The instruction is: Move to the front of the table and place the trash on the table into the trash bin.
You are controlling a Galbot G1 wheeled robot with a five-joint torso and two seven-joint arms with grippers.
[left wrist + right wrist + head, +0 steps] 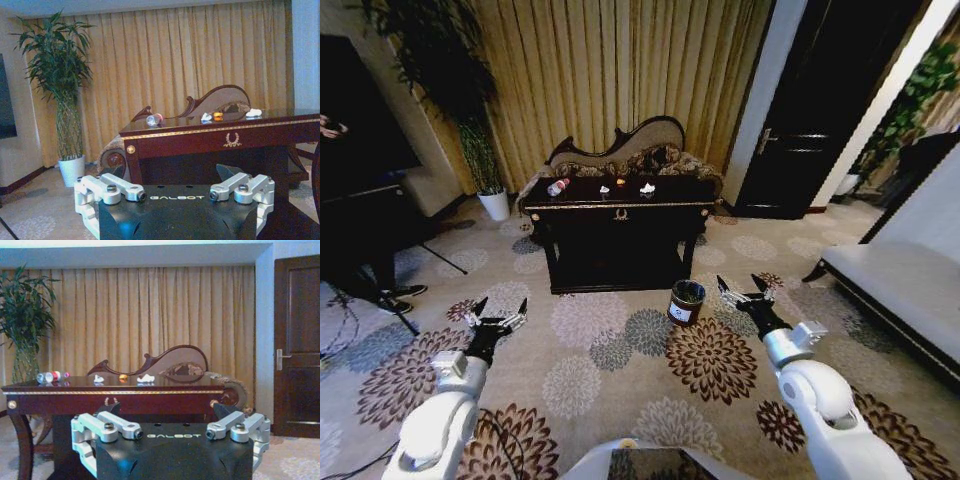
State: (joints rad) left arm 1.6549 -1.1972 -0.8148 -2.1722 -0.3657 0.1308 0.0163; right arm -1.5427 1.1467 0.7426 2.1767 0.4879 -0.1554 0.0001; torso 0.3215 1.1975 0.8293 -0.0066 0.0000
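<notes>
The dark table (582, 203) with gold trim stands a few steps ahead across the carpet. On its top lie a clear bottle with a red label (558, 186), two white scraps (605, 188) (647, 188) and a tiny orange piece (620, 183). The round dark trash bin (686, 301) sits on the floor by the table's front right corner. My left gripper (500, 314) hovers open low at the left. My right gripper (744, 288) is open just right of the bin. From the left wrist, the gripper (171, 172) faces the table (220, 132) and the bottle (154, 119). The right wrist view shows the right gripper (162, 410), the bottle (48, 376) and a scrap (146, 378).
A carved-back sofa (638, 148) stands behind the table against the curtain. A plant in a white pot (495, 204) is at the left, with dark furniture and stand legs (380, 270) nearer. A long bench (910, 290) lines the right side. A dark door (800, 130) is behind.
</notes>
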